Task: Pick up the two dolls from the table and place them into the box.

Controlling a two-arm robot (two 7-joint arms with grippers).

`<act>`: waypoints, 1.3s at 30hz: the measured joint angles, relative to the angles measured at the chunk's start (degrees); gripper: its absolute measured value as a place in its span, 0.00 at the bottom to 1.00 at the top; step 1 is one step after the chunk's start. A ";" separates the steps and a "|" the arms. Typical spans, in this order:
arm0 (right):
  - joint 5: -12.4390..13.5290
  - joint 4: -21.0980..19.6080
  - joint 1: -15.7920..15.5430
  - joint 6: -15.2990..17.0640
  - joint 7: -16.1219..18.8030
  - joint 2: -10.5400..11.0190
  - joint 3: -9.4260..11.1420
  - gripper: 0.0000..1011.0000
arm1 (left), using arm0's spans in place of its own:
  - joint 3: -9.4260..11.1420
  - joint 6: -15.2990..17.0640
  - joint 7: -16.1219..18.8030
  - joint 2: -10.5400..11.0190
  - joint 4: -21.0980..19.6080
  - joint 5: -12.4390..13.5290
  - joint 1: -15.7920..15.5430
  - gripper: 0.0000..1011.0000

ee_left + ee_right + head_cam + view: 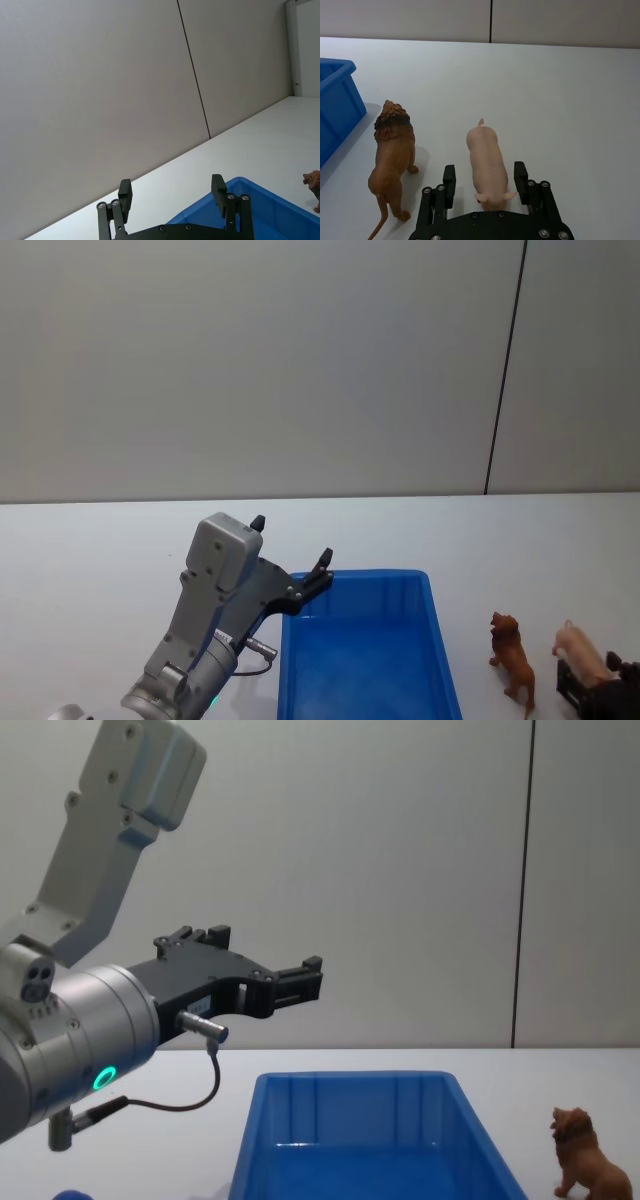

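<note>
The white table (100, 570) runs back to a grey wall. The blue box (380, 574) sits on it toward the near edge, about midway along. Above the box's far left corner hangs the left gripper (171, 186), fingers apart and holding nothing.

Both dolls stand on the table to the right of the box, toward the near right corner. The lion (394, 150) is just beside the box's right wall and the pig (485, 150) is just beside the lion, farther right. They are apart from each other and the pig faces the near edge, the lion the wall.

The right gripper (485, 171) is down at the pig. Its fingers (449, 175) are spread either side of the pig's shoulders, close to the flanks but with a sliver of table showing on each side.

Both dolls look like moulded plastic. I'd guess they are light, stiff, and smooth enough to slip or tip over if nudged from one side only.

The pig's rounded barrel is the sensible hold, squeezed across the flanks where the body is widest. The ears, curly tail and short legs are best left alone.

The lion looks best taken across the torso behind the mane, well away from its thin tail and legs.
</note>
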 joint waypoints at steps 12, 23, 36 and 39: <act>-0.80 -0.08 0.14 -0.45 0.33 -0.23 0.02 0.37 | 0.00 0.00 0.00 0.00 0.00 0.00 0.00 0.99; -1.90 -4.68 -0.22 -0.66 -0.15 -0.16 0.18 0.36 | 0.00 0.00 0.00 0.00 0.00 0.00 0.00 0.99; -2.18 -9.34 1.38 -0.17 3.63 -1.29 -0.54 0.36 | 0.00 0.00 0.00 0.00 0.00 0.00 0.00 0.99; -1.92 -9.73 2.09 0.23 5.24 -1.91 -0.97 0.36 | 0.00 0.00 0.00 0.00 0.00 0.00 0.00 0.99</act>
